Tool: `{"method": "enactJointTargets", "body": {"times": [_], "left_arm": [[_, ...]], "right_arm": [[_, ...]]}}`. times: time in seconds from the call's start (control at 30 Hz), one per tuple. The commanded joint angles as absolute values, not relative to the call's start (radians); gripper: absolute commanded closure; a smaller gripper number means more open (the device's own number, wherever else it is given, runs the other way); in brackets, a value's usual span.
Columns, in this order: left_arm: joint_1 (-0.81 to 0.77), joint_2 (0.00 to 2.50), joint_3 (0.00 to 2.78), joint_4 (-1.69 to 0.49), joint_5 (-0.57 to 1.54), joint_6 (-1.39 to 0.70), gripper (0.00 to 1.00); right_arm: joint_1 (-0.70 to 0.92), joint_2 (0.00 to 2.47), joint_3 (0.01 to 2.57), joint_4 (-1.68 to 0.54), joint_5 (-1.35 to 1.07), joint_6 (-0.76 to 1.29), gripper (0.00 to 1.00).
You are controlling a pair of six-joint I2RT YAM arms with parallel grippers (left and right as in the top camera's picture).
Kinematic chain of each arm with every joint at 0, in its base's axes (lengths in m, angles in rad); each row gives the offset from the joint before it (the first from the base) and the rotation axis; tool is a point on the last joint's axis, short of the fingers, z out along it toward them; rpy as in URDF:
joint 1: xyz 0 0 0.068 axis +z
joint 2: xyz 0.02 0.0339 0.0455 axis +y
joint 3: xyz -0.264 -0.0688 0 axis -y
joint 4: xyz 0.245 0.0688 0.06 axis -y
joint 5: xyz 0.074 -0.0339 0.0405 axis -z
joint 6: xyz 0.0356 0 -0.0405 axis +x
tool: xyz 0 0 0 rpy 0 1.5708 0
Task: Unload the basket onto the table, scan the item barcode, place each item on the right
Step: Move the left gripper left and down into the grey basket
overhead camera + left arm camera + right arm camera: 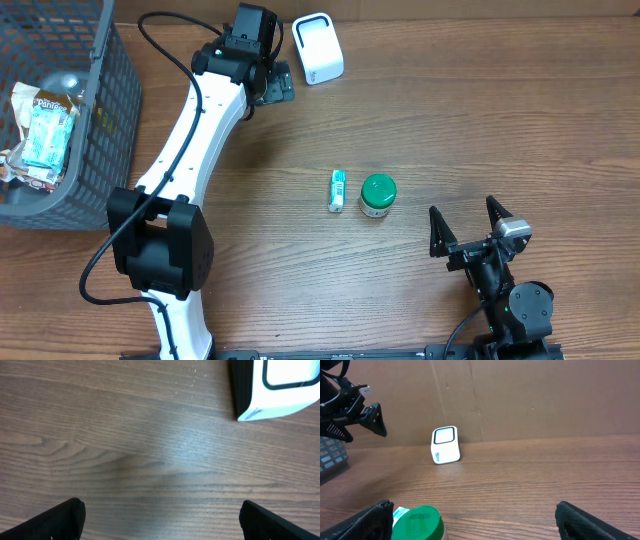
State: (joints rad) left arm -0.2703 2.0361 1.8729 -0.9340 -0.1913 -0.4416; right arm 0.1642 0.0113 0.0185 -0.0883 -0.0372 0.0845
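Overhead, a grey wire basket [112, 95] at the left edge of the worktop [480, 120] holds several crinkled snack packets [45, 135]. Mid-worktop, a small teal-and-white item [337, 190] lies flat, its long axis running from the near edge toward the far edge; which end is its top cannot be told. Just beside it on the right, a green-lidded jar [378, 195] stands upright, lid facing up. A white barcode scanner [317, 47] sits near the far edge, well apart from both. The left gripper [272, 85] hangs just beside the scanner, jaws spread wide and holding nothing. The right gripper [467, 226] sits toward the near edge, to the right of the jar, its jaws likewise spread and empty.
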Motion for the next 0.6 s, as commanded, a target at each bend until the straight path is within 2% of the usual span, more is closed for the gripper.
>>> {"method": "enactJointTargets", "body": {"times": [0.0,0.1,0.13,0.43,0.57], "left_arm": [[-0.269,2.02,1.887,-0.932,-0.182,-0.441,0.0],[-0.266,2.017,1.898,-0.925,-0.08,-0.294,0.26],[-0.262,2.016,1.916,-0.932,-0.05,-0.257,0.28],[-0.11,2.011,2.33,-1.044,-0.059,-0.201,0.18],[0.017,2.011,2.502,-1.035,-0.06,-0.201,0.04]], "right_arm": [[0.162,0.004,0.008,-0.081,-0.039,0.081,0.0],[0.162,0.004,0.008,-0.081,-0.038,0.081,0.0],[0.162,0.004,0.008,-0.081,-0.039,0.081,0.0],[0.162,0.004,0.008,-0.081,-0.038,0.081,0.0],[0.162,0.004,0.008,-0.081,-0.039,0.081,0.0]]}}
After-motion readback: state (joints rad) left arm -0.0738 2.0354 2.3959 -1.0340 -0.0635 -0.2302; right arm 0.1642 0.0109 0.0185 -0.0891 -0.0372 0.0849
